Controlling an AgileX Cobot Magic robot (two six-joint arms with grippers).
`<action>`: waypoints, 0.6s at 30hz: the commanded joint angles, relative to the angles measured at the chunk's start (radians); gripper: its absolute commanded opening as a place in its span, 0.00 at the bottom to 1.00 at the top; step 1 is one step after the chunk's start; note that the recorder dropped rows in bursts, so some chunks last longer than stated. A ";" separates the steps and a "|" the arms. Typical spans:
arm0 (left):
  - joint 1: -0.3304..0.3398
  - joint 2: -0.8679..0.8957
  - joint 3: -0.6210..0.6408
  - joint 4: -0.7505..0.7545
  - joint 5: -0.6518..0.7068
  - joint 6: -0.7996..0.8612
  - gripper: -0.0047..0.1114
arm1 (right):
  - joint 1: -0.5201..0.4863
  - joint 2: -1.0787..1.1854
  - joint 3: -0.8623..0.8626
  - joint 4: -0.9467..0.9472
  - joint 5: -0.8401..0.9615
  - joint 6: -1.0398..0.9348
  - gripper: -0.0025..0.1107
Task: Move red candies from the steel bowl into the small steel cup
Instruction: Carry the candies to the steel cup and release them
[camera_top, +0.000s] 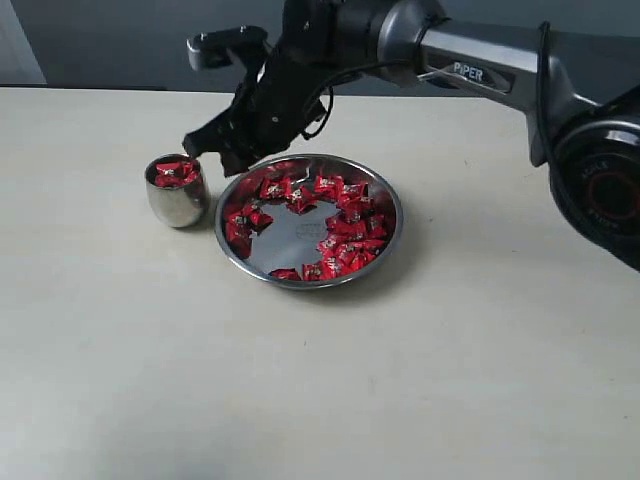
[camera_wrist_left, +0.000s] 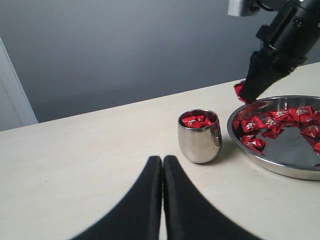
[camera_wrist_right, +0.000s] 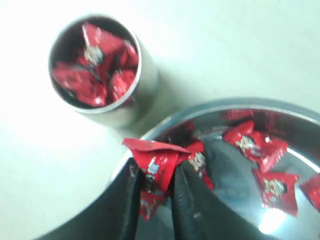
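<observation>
The step in hand looks like the carry. The right fingers (camera_wrist_right: 127, 205) are pinched narrow on one red candy (camera_wrist_right: 156, 161), its crinkled wrapper sticking out above the tips. They hold it over the rim of the steel bowl (camera_top: 300, 284), on the side nearest the small steel cup (camera_top: 178, 203). The cup stands upright on the counter (camera_top: 300, 390) just beside the bowl, apart from it by a narrow gap. It already holds several wrapped candies (camera_top: 174, 172), heaped close to its rim. Many more red candies (camera_top: 352, 232) lie in the bowl in a loose ring around its bare, flat middle, so the task appears to be well short of done. The left fingers (camera_wrist_left: 147, 205) are pressed together with nothing between them, well above the counter on the near side of the cup and well clear of it. The next move probably calls for a short sideways travel to bring the held candy over the cup's mouth. The fingers should part only when it is centred there, since the cup is fairly full and an off-centre drop could roll off onto the counter.
</observation>
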 joint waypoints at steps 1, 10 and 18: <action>0.001 -0.005 0.005 -0.006 -0.005 -0.002 0.06 | 0.001 -0.007 -0.001 0.097 -0.133 -0.015 0.02; 0.001 -0.005 0.005 -0.006 -0.005 -0.002 0.06 | 0.039 0.037 -0.001 0.235 -0.264 -0.139 0.02; 0.001 -0.005 0.005 -0.006 -0.005 -0.002 0.06 | 0.044 0.060 -0.001 0.254 -0.265 -0.175 0.07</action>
